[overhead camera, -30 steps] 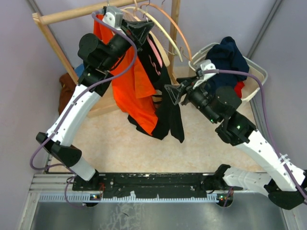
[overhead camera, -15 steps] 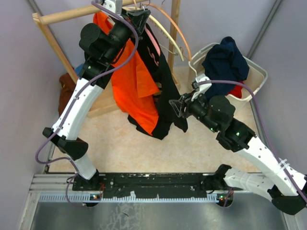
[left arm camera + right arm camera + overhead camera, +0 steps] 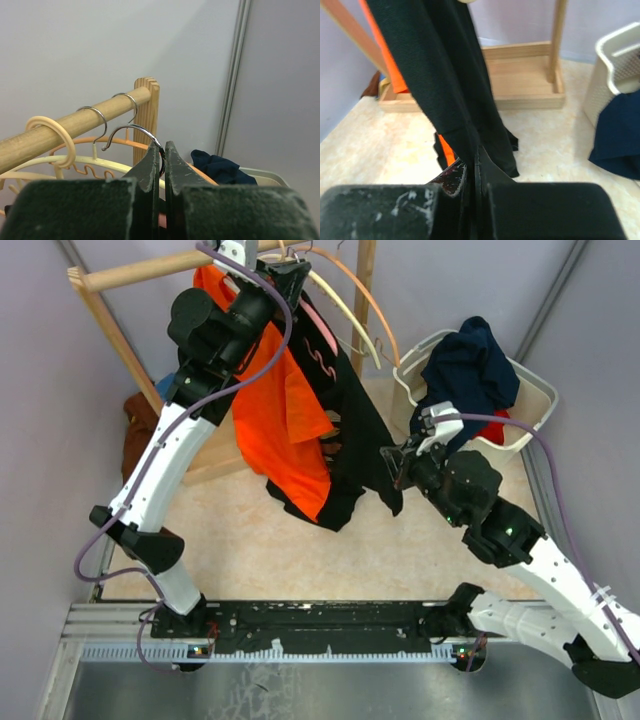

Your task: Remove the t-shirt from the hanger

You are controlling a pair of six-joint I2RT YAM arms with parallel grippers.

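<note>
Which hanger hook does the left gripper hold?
The metal hook clear of the wooden rod; the other two metal hooks and the cream one hang over it.

Overhead looks down, far; wrists close (all share rack).

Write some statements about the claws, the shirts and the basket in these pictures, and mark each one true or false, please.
1. The left claw is shut on a metal hanger hook. True.
2. The right claw is open, apart from the black t-shirt. False: it is shut on the fabric near the shirt's lower edge.
3. The white basket holds a dark blue garment. True.
4. The orange garment lies flat on the floor. False: it hangs beside the black t-shirt.
</note>
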